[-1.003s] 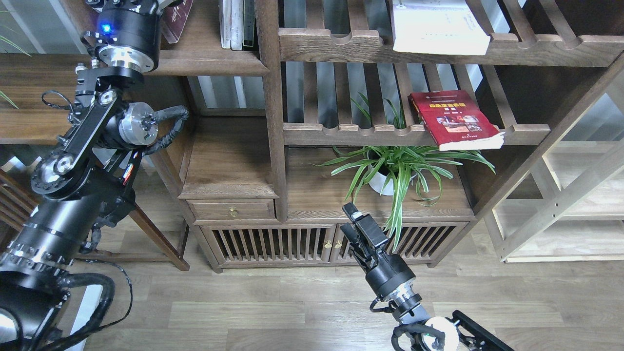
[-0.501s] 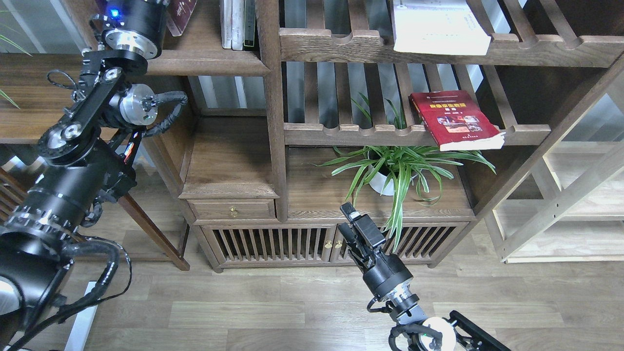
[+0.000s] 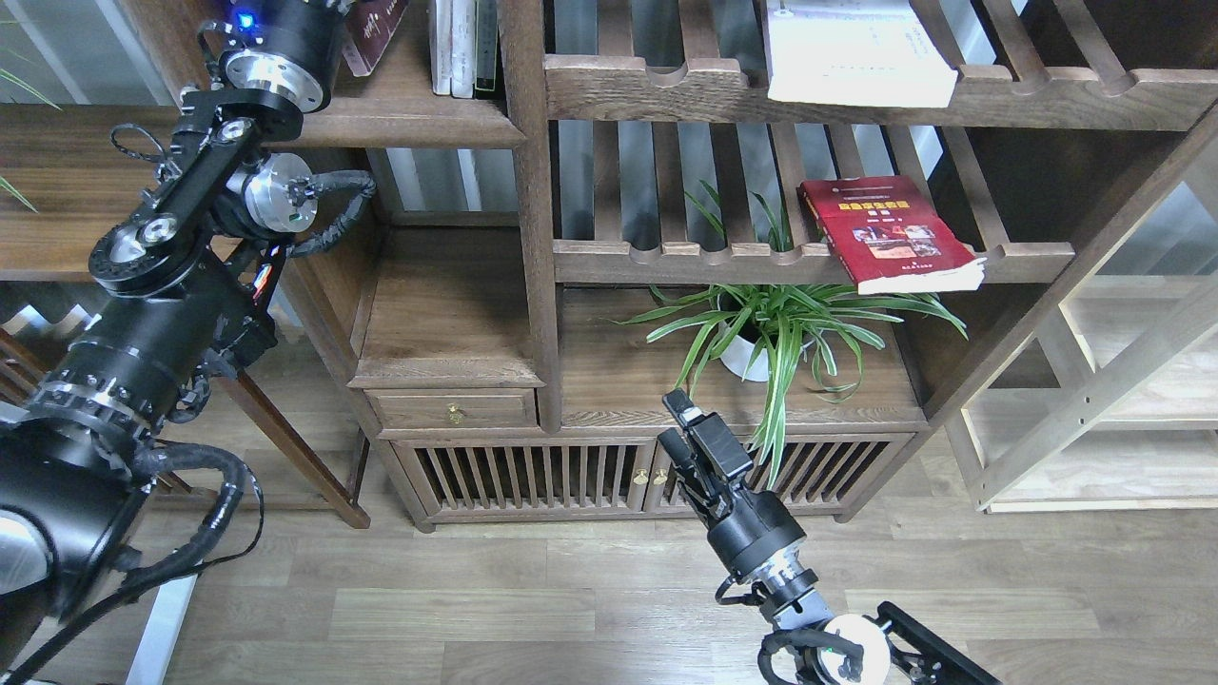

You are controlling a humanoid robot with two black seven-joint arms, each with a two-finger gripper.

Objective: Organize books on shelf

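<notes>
Red book (image 3: 890, 231) lies on slatted rack (image 3: 723, 259)

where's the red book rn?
Head view, right of centre: the red book lies flat on the lower slatted rack, its near corner overhanging the notched front rail, directly above the potted spider plant and below the white book.

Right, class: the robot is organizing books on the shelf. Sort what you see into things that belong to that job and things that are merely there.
Belongs to the job:
- maroon book, at the left arm's far end
- red book, on a slatted rack
- white book, on the upper rack
- thin upright books
- solid shelf

Merely there:
- potted plant
- small drawer
</notes>
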